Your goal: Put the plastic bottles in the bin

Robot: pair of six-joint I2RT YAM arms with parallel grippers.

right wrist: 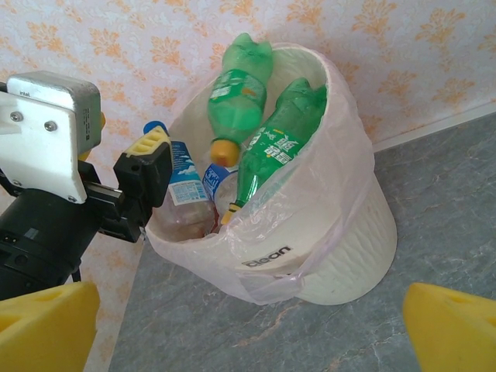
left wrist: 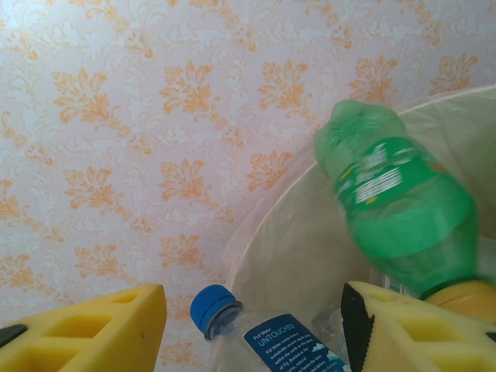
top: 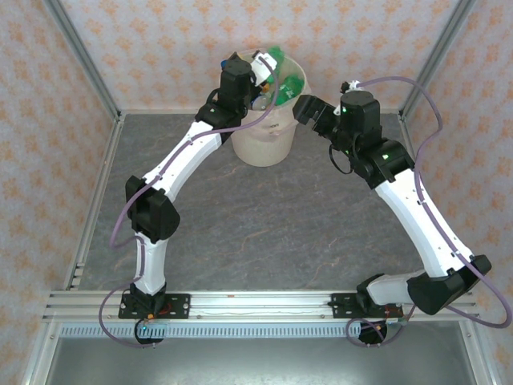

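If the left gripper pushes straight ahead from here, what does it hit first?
Most likely the left gripper would meet the clear blue-capped water bottle lying between its spread jaws in the bin. The green bottle is off to the right. Depth is hard to judge.

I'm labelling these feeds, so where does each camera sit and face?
Top external: above and behind the arm bases, looking down at table and bin; left arm and right arm show.
Left wrist: over the bin, facing the wall and a green bottle; the left gripper shows.
Right wrist: beside the bin, looking into it; the right gripper and left gripper show.
Shared: both wrist views catch that green bottle.
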